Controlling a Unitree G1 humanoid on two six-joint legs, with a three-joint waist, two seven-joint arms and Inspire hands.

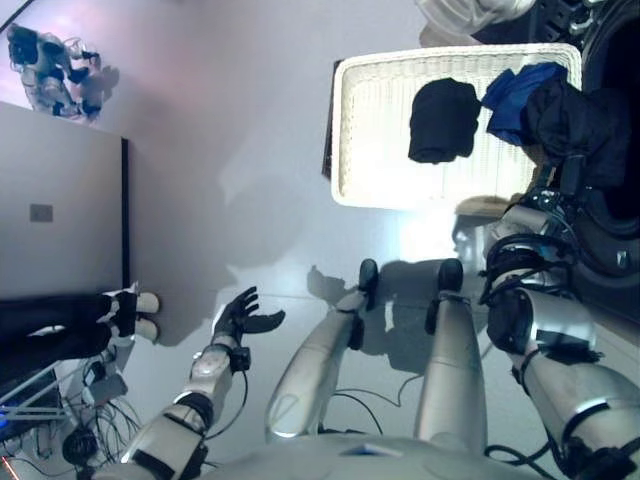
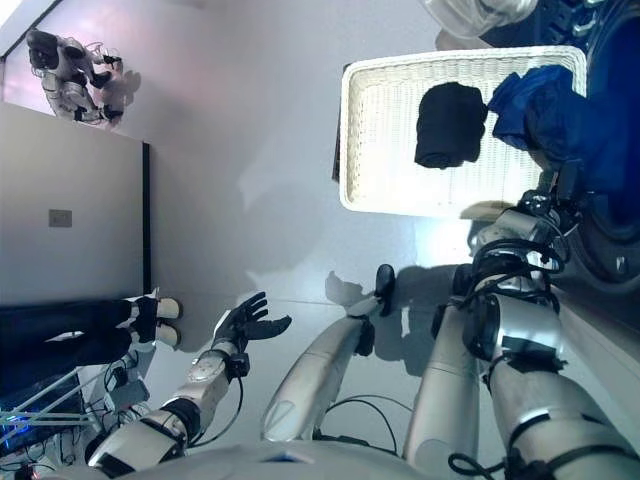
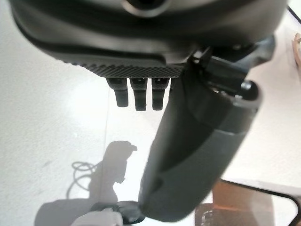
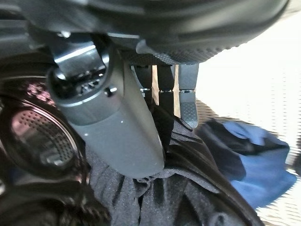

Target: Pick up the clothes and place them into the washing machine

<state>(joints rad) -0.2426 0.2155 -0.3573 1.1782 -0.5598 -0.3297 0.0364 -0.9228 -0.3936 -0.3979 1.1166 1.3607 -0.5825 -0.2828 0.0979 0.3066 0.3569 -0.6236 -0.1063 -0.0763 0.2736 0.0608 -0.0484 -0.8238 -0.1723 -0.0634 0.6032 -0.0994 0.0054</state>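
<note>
Gripping a dark grey garment (image 4: 155,188), the right hand (image 4: 141,117) has its thumb and fingers closed onto the bunched cloth; in the right wrist view the fabric hangs just beside the washing machine's drum opening (image 4: 37,136), at the left of that frame. In the left eye view this garment (image 1: 575,120) appears at the upper right, between the white wicker basket (image 1: 380,130) and the dark machine front (image 1: 620,200). A blue garment (image 1: 515,95) lies inside the basket at its right end, touching the dark grey one. A black garment (image 1: 443,120) lies inside the basket, apart from the blue piece. The left hand (image 1: 243,318) hangs at the lower left of the frame over bare floor, fingers spread and relaxed, holding nothing. A person's dark-trousered legs (image 1: 60,325) enter from the left edge. Another robot (image 1: 50,60) shows at the upper left corner.
</note>
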